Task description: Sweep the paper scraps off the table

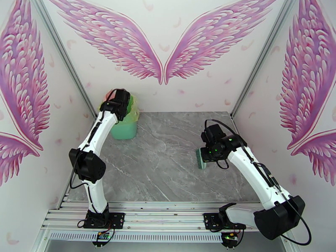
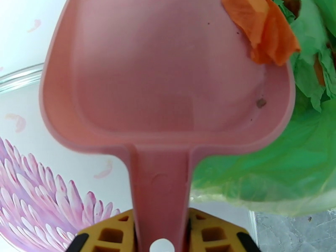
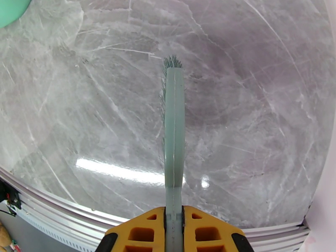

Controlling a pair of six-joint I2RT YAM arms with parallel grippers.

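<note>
My left gripper (image 2: pixel 161 232) is shut on the handle of the pink dustpan (image 2: pixel 159 80), which it holds raised over the green bin (image 1: pixel 124 127) at the table's back left corner. An orange paper scrap (image 2: pixel 264 30) lies at the pan's right rim, over the bin's green bag (image 2: pixel 269 173). More orange shows among the crumpled green inside the bin (image 2: pixel 319 68). The rest of the pan holds only a small brown crumb and a few dark specks. My right gripper (image 3: pixel 174 229) is shut on the teal hand brush (image 3: pixel 174 122), held above the grey marble table (image 1: pixel 168 164) at its right side, bristles pointing left (image 1: pixel 200 159).
Silver rails edge the table (image 3: pixel 63 206) along the near side. White walls with pink wings stand close on the left, back and right. The bin's corner shows at the upper left of the right wrist view (image 3: pixel 10 7).
</note>
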